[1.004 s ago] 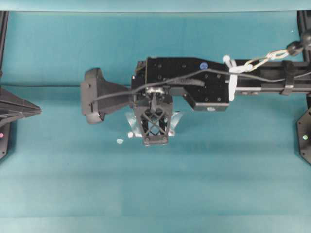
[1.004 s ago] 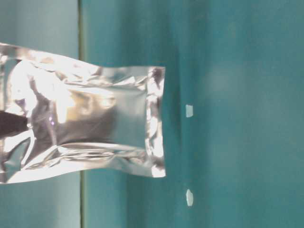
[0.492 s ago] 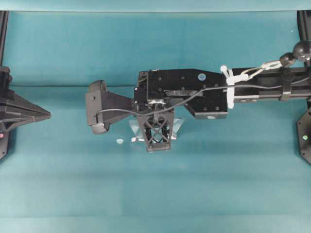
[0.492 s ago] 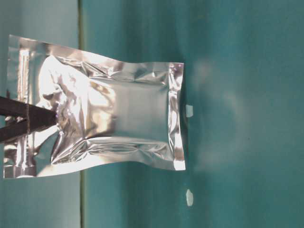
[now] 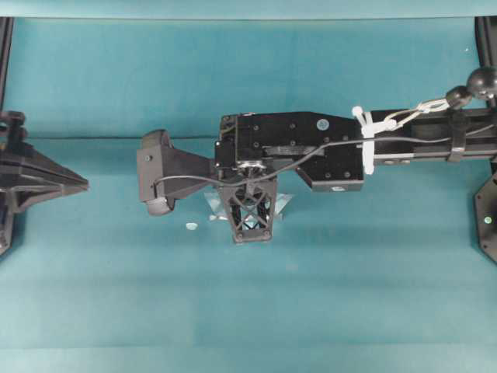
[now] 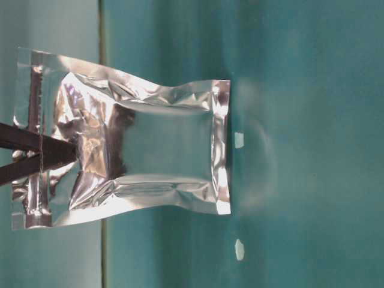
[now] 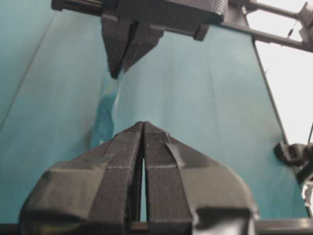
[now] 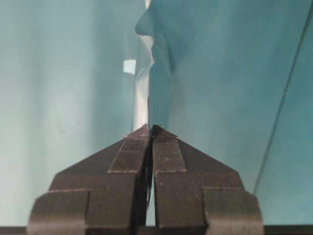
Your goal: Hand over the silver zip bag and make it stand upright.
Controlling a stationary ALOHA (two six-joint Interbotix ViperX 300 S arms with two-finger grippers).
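Note:
The silver zip bag point(image 6: 150, 156) hangs upright, pinched at its zip-strip end by my right gripper point(image 6: 71, 155), which is shut on it. Its lower sealed edge is close to the teal table; contact cannot be told. From overhead, the right gripper point(image 5: 248, 227) points down at the table's middle, and only the silver zip bag's corners point(image 5: 283, 202) peek out beneath it. The right wrist view shows the bag point(image 8: 152, 73) edge-on, rising from the shut right gripper point(image 8: 150, 127). My left gripper point(image 5: 84, 184) sits shut and empty at the far left; in its own view the left gripper point(image 7: 143, 123) faces the bag point(image 7: 107, 105).
Two small white specks point(image 6: 239, 140) point(image 6: 239, 249) lie on the teal table cloth point(image 5: 248, 311) near the bag; one speck point(image 5: 191, 226) lies left of the right gripper. Black frame posts point(image 5: 488, 210) stand at the table's side edges.
The bag has come down toward the table, most of it in the first half second. The left gripper has crept rightward toward the middle.

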